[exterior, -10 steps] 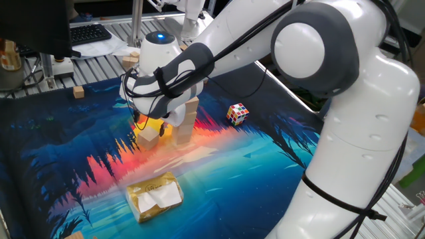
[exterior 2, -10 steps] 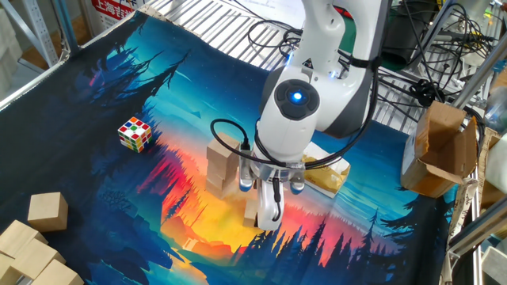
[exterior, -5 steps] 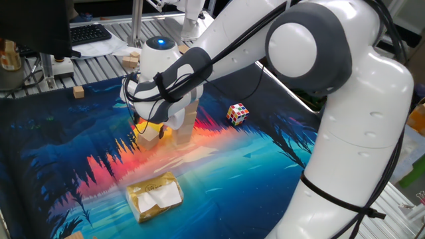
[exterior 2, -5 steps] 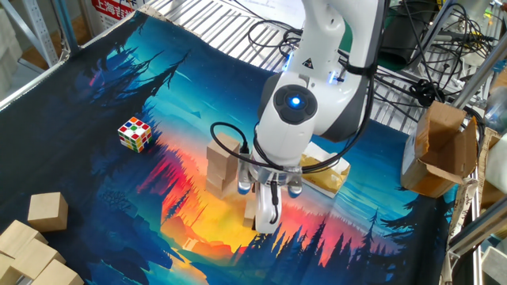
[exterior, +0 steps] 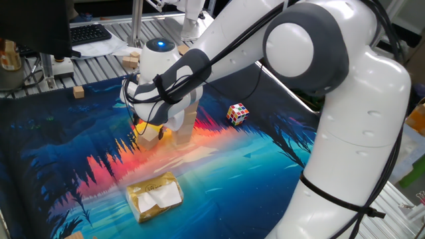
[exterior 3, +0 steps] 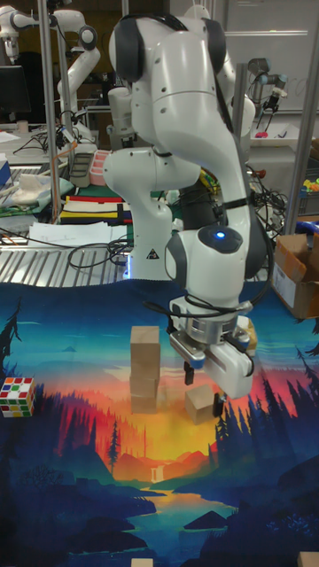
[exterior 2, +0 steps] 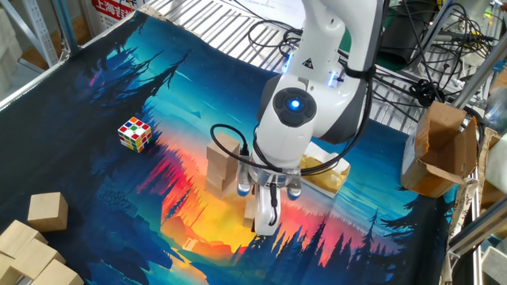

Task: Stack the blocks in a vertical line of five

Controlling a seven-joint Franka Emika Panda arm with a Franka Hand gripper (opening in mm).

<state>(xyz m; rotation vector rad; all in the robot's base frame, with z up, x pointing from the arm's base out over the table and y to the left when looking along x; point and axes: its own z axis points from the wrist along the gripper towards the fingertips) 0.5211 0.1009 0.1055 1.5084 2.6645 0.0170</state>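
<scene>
A stack (exterior 3: 145,368) of three plain tan blocks stands upright in the middle of the mat, also seen as the stack (exterior 2: 223,162) and, half hidden behind the wrist, the stack (exterior: 186,123). Right beside it lies a fourth block (exterior 3: 200,405) on the mat. My gripper (exterior 3: 204,394) points down over this block (exterior: 149,134), with its fingers open around it. From the opposite side the fingers (exterior 2: 266,212) cover most of the block (exterior 2: 249,214).
A multicoloured puzzle cube (exterior: 238,113) (exterior 2: 135,133) sits apart from the stack. A tissue pack (exterior: 155,196) lies on the mat. More tan wooden cubes (exterior 2: 46,210) sit at one mat corner, a small one (exterior: 79,91) at another edge. A cardboard box (exterior 2: 436,150) stands off the mat.
The gripper has come down a little over the loose block, which is now more covered by the hand. The stack and the puzzle cube have not moved.
</scene>
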